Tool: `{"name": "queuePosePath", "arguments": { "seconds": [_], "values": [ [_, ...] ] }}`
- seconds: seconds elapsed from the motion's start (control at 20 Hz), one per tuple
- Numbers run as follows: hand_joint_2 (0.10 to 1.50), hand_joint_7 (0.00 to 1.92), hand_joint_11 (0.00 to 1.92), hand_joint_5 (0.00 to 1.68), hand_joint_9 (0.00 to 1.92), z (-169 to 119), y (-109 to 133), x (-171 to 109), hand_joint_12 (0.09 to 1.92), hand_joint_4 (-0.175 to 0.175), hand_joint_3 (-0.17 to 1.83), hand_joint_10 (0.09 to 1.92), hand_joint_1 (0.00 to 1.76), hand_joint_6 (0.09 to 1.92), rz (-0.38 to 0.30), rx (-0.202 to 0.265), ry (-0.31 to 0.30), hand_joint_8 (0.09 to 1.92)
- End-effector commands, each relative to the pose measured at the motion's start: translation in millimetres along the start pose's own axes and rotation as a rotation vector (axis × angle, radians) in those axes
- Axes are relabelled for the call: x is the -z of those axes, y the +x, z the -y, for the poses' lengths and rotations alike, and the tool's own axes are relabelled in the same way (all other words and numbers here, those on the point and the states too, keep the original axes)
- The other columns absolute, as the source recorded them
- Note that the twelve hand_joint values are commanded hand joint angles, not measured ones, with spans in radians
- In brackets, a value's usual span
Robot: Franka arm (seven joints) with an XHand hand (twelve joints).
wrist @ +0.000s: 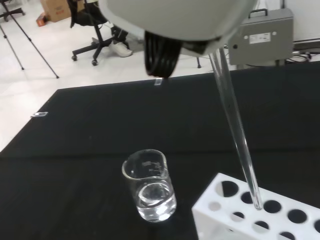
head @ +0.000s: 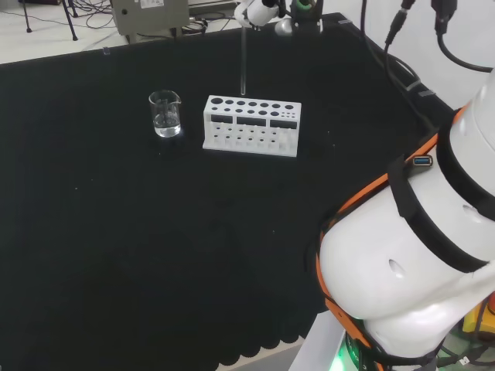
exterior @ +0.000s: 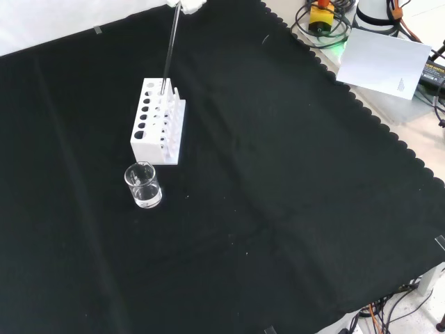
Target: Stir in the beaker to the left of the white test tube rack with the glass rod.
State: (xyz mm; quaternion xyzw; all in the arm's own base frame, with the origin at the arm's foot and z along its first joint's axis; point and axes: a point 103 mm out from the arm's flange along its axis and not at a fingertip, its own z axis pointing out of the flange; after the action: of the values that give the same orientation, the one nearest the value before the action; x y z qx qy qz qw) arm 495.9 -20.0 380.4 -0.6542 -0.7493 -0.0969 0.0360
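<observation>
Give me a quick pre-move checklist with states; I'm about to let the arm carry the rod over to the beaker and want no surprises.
1. Glass rod held by the hand: ok, it hangs from it, though the fingers' closure cannot be told.
2. Rod tip lifted clear of the white test tube rack: cannot tell; the wrist view shows the tip right at a hole.
3. Beaker upright: ok.
4. Beaker holds liquid: ok, a clear pool sits low in it.
5. Path from rack to beaker free: ok, bare cloth between them.
6. Rod above beaker mouth: not ok, it is over the rack.
</observation>
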Motion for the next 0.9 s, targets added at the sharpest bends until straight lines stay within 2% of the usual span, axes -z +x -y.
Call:
{"name": "queuePosePath", "arguments": {
  "seconds": [0.05, 0.3, 0.55, 0.9],
  "values": [
    [0.57, 1.5, 1.78, 1.19, 1.8, -26, 33, -6, 0.62, -0.175, 0.9, 0.67, 1.2, 0.93, -0.015, 0.072, 0.017, 1.05],
    [0.57, 1.5, 1.78, 1.19, 1.8, -51, 60, -7, 0.62, -0.175, 0.9, 0.67, 1.21, 0.93, -0.012, 0.154, 0.021, 1.05],
    [0.57, 1.5, 1.78, 1.19, 1.81, -67, 73, -15, 0.62, -0.175, 0.91, 0.67, 1.21, 0.93, -0.03, 0.226, 0.049, 1.05],
    [0.57, 1.51, 1.78, 1.19, 1.81, -75, 81, -24, 0.62, -0.175, 0.91, 0.67, 1.21, 0.92, -0.053, 0.266, 0.083, 1.05]
  ]
}}
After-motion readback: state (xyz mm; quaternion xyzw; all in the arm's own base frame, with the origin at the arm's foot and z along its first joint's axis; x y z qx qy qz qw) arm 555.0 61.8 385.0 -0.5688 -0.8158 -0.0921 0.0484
